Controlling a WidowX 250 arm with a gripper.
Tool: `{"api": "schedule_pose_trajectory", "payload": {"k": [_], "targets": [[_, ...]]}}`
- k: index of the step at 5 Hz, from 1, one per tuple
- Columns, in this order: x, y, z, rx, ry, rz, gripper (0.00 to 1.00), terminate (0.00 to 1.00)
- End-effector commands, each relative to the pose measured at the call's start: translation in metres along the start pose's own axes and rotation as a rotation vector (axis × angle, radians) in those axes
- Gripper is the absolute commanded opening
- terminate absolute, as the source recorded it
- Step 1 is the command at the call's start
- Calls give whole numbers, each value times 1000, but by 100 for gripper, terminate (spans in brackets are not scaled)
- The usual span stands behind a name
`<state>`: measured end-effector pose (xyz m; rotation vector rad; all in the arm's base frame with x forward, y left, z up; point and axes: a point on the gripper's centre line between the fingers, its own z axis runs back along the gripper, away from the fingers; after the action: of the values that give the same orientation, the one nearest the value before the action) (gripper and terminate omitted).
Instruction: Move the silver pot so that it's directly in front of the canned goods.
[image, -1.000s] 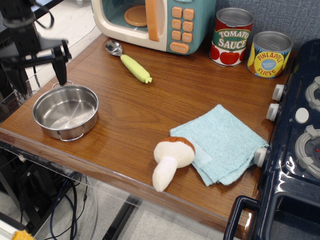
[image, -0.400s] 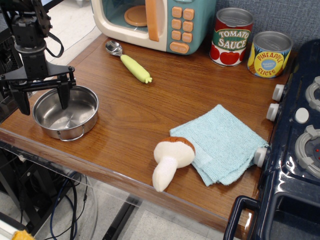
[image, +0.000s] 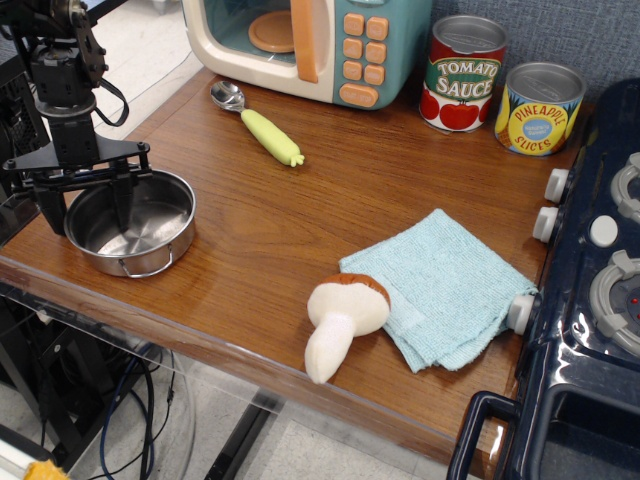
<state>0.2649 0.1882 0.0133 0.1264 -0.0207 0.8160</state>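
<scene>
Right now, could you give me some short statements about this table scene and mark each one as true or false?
1. The silver pot stands near the left front edge of the table. True.
2. The pot is directly in front of the canned goods. False: the cans are far off at the back right.
3. The gripper has its jaws spread over the pot's left rim. True.
4. The mushroom lies inside the pot. False: it lies beside the blue cloth.
5. The spoon lies in front of the toy microwave. True.
</scene>
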Motion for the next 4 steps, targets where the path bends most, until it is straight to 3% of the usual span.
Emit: {"api": "schedule_pose_trajectory", "payload": {"k": [1,4], "targets": [[6,0,11,-27,-29,14,0,0],[-1,-5,30,-83,-65,13,0,0]]}}
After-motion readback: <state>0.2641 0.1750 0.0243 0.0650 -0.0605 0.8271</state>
